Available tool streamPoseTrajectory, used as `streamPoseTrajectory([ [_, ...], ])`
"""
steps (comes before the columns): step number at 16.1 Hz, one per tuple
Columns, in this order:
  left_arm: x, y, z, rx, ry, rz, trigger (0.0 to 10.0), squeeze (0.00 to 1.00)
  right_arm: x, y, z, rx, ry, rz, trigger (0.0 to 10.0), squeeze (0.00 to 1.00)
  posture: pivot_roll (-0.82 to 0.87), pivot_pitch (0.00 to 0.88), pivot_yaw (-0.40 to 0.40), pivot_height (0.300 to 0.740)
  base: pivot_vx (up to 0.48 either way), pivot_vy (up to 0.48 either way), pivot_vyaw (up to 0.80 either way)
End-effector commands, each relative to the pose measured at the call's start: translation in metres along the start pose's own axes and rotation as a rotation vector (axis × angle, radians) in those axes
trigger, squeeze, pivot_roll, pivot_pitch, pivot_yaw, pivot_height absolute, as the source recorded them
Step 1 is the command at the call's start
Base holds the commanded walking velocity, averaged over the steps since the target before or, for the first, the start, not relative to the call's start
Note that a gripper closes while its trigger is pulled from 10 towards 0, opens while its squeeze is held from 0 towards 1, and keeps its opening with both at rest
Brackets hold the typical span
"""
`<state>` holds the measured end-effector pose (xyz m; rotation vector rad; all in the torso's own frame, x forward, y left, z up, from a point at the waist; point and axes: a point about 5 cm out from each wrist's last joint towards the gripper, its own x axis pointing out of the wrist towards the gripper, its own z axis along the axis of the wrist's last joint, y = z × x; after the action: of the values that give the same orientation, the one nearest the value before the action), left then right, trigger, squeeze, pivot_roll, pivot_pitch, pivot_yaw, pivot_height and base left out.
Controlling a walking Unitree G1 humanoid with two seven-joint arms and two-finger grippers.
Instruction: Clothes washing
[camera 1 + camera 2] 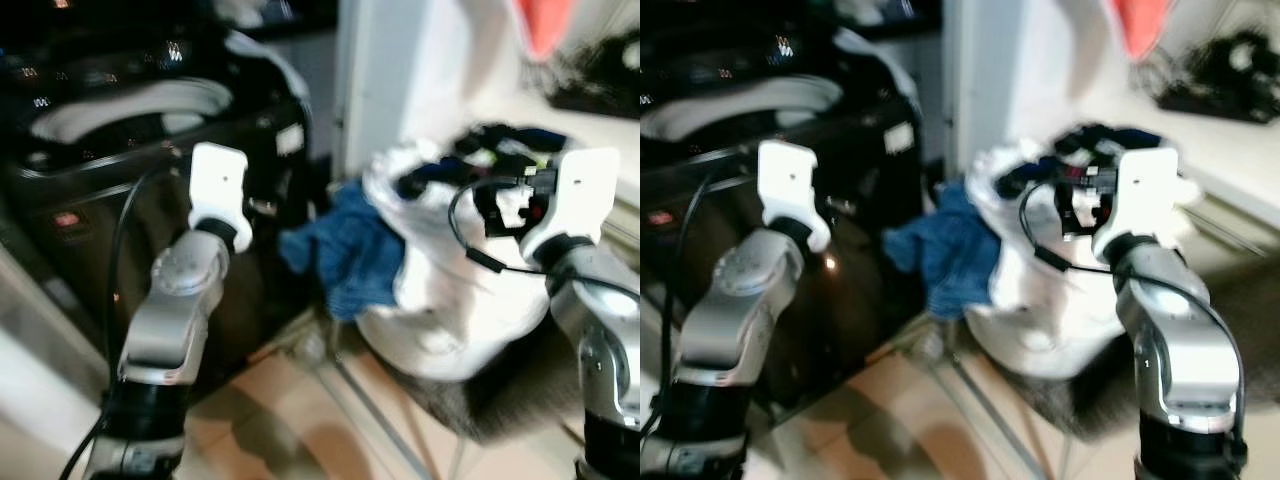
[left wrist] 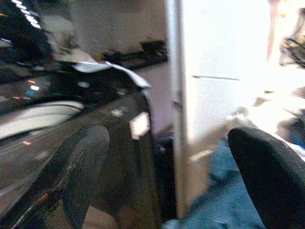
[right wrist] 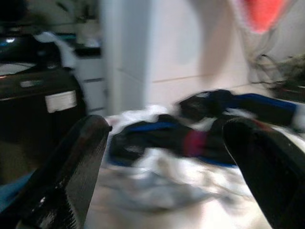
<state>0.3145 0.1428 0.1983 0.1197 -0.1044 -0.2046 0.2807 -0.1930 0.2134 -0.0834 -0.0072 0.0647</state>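
Left arm bent at the elbow, forearm raised, left gripper [image 2: 162, 181] up before the black washing machine [image 1: 120, 190]; fingers [image 2: 71, 176] spread wide, holding nothing. Machine's top open just beyond them, pale drum rim [image 1: 130, 105] showing. Past the machine's right edge, a narrow gap, then a white wall panel [image 2: 224, 95] beyond the fingers. Blue cloth [image 1: 345, 255] draped over the side of the white laundry basket [image 1: 450, 300], between the two sets of fingers. Right arm likewise bent and raised, right gripper [image 3: 167, 162] level with the basket's rim; fingers [image 3: 76, 167] wide apart, empty, with dark clothes [image 3: 205, 129] heaped in the basket just ahead. Tiled floor [image 1: 300, 420] open below both arms. Everything blurred.
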Motion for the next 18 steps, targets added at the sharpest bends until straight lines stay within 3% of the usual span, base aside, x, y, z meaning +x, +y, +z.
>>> streamPoseTrajectory([
  [1, 0.0, 0.005, 0.001, 0.004, 0.002, 0.016, 10.0, 0.0, -0.002, 0.004, 0.007, -0.01, -0.031, 0.004, 10.0, 0.0, 0.04, 0.0, -0.002, 0.74, 0.368, 0.0, 0.0],
  [3, 0.003, 0.004, 0.001, -0.009, 0.002, 0.008, 10.0, 0.0, -0.007, 0.003, 0.007, 0.047, -0.032, -0.028, 10.0, 0.0, 0.01, 0.0, 0.018, 0.74, 0.369, 0.0, -0.4],
  [10, 0.013, -0.006, 0.007, -0.036, -0.026, -0.052, 10.0, 0.0, -0.024, -0.001, 0.007, 0.041, -0.032, -0.098, 10.0, 0.0, -0.03, 0.0, 0.063, 0.74, 0.37, 0.0, -0.78],
  [14, 0.015, -0.008, 0.009, -0.078, -0.048, -0.056, 10.0, 0.0, -0.029, 0.002, 0.007, 0.03, -0.028, -0.092, 10.0, 0.0, -0.03, 0.0, 0.063, 0.74, 0.341, 0.0, 0.0],
  [18, 0.012, -0.008, 0.0, -0.051, -0.019, -0.059, 10.0, 0.0, -0.028, 0.007, -0.001, -0.001, 0.035, -0.039, 10.0, 0.0, -0.05, 0.0, 0.073, 0.74, 0.0, 0.0, 0.0],
])
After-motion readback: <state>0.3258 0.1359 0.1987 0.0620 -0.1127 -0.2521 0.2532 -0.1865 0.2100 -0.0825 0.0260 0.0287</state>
